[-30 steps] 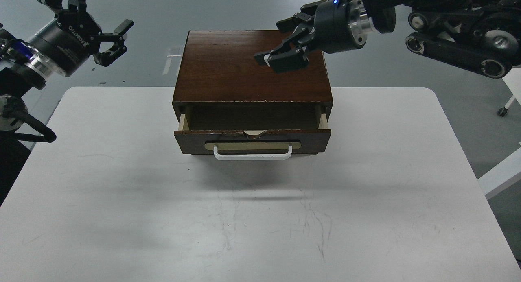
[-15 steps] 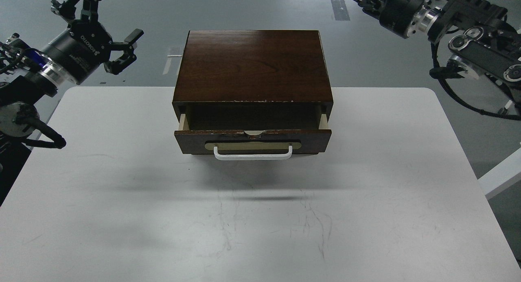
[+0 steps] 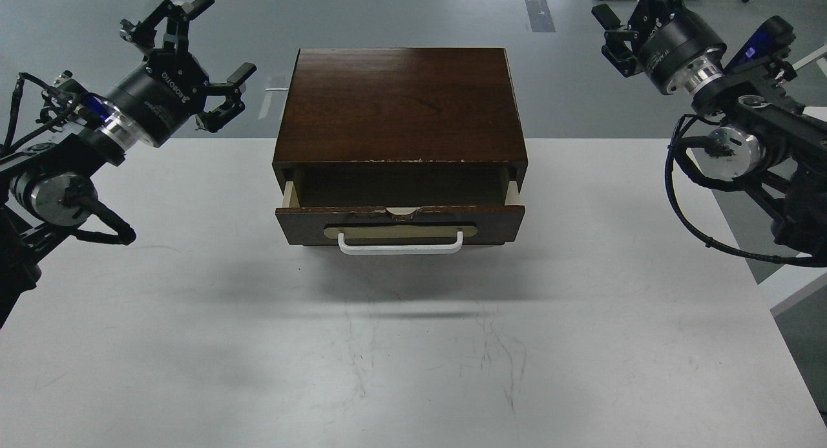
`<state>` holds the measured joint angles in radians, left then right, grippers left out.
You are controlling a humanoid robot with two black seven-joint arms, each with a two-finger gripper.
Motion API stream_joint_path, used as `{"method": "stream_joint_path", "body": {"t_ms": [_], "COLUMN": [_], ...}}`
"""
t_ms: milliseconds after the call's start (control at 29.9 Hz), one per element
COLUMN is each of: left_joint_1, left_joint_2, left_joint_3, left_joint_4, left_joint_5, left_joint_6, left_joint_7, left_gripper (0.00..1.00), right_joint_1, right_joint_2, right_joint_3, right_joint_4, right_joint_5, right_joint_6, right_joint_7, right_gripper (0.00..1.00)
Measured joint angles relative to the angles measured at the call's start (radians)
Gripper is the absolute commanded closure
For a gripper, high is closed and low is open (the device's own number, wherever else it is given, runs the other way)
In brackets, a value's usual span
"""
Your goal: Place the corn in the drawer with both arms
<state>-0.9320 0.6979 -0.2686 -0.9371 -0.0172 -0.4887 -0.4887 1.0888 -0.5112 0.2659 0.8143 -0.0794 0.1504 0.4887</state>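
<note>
The dark brown wooden box (image 3: 400,105) stands at the back middle of the white table (image 3: 194,319). Its drawer (image 3: 400,216) is pulled out a short way, with the white bar handle (image 3: 400,246) facing me. The part of the drawer's inside that shows is dark, and no corn shows there. The corn is out of view. My left gripper (image 3: 197,44) is open and empty, raised to the left of the box. My right gripper (image 3: 625,21) is raised to the right of the box with its fingers spread and nothing in them.
The table's far edge runs just behind the box's front half. Grey floor with tape marks lies beyond it. A white frame (image 3: 791,283) stands off the table's right edge. Both arms' elbows and cables hang over the table's side edges.
My right gripper has drawn back from over the box top to the far right and turned away. My left gripper has moved a little to the right and down. The drawer has not moved.
</note>
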Motion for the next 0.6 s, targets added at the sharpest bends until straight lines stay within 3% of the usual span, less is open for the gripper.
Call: {"method": "stream_joint_path", "body": {"t_ms": [134,234,368,603], "left_joint_1": [0.011,0.033,0.064,0.085], "left_joint_2": [-0.014,-0.020,-0.024,-0.031], "left_joint_3": [-0.003,-0.031,-0.065,-0.072], "left_joint_4": [0.017,0.019,0.020,0.020], "left_joint_5": [-0.003,-0.004,-0.004,-0.003], "left_joint_6": [0.000,0.000,0.000,0.000], "left_joint_7": [0.005,0.034,0.057,0.061], "left_gripper": [0.01,0.01,0.01,0.01], "right_joint_1": [-0.064,-0.117,-0.173,-0.200], "right_joint_2": [-0.002,0.002,0.014,0.036], "right_joint_3": [0.009,0.016,0.039,0.050], "right_joint_4": [0.000,-0.009,-0.022,-0.017], "right_joint_5": [0.101,0.173,0.196,0.196], "right_joint_6": [0.081,0.131,0.146,0.148], "right_joint_7": [0.000,0.000,0.000,0.000], "right_gripper": [0.00,0.00,0.00,0.00]}}
